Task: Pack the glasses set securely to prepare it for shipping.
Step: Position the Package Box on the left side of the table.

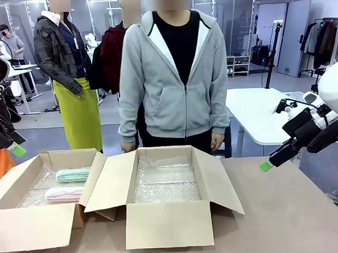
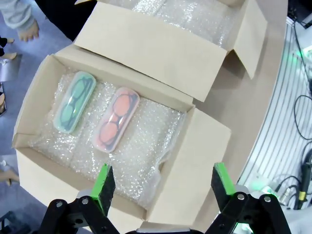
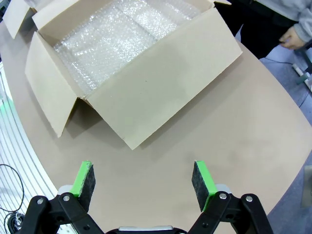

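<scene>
Sitting side by side on the brown table (image 1: 288,211): two open cardboard boxes, both lined with bubble wrap. Left box (image 1: 33,223) holding the mint case (image 1: 72,174) and the pink case (image 1: 63,193), flat on the wrap, close together but apart. Middle box (image 1: 168,223) holding nothing but bubble wrap, flaps folded outward, one flap overlapping the left box's edge.

Seen from the left wrist: mint case (image 2: 74,101) and pink case (image 2: 116,118) lying parallel, long axes aligned with each other, glasses visible through the lids. In the front view, long axes running left to right across the box, mint farther from the robot, pink nearer.

Left gripper (image 2: 163,187) hanging above the left box, fingers spread wide, gripping nothing. Right gripper (image 3: 144,184) above bare table beside the middle box (image 3: 161,92), fingers likewise spread, holding nothing.

Standing at the far side: a person in a grey hoodie (image 1: 175,76), hands down at the sides.
</scene>
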Available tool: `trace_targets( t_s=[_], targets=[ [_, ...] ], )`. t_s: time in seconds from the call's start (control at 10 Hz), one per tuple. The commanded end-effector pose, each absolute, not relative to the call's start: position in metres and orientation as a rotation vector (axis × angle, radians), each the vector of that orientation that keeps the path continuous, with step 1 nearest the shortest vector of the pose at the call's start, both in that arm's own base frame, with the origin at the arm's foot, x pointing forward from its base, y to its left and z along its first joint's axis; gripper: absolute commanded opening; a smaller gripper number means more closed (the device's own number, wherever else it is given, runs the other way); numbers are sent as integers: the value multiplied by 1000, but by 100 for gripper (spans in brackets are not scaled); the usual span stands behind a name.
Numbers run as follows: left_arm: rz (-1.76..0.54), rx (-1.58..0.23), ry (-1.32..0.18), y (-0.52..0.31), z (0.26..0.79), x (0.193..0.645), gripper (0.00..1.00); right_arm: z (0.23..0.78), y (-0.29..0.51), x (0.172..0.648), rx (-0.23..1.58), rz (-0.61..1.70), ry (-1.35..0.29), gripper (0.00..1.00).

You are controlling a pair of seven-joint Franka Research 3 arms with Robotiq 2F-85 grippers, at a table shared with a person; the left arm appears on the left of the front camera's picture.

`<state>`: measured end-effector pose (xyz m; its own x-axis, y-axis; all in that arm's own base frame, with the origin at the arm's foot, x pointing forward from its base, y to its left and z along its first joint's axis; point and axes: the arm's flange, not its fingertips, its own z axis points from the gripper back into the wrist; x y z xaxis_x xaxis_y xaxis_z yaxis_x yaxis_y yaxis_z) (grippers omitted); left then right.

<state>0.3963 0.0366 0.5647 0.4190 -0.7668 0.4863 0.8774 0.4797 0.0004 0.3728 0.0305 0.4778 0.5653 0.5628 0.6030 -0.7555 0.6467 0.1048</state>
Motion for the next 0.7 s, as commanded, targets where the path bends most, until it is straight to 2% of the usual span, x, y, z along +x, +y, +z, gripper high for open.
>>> trace_targets(
  t_s=[0.0,0.6],
  targets=[
    [-1041,-258,-453,37,569,394,100,479,34,372,380,777,-558,100],
    [-1041,-258,-453,37,569,394,100,479,34,372,380,777,-558,100]
  ],
)
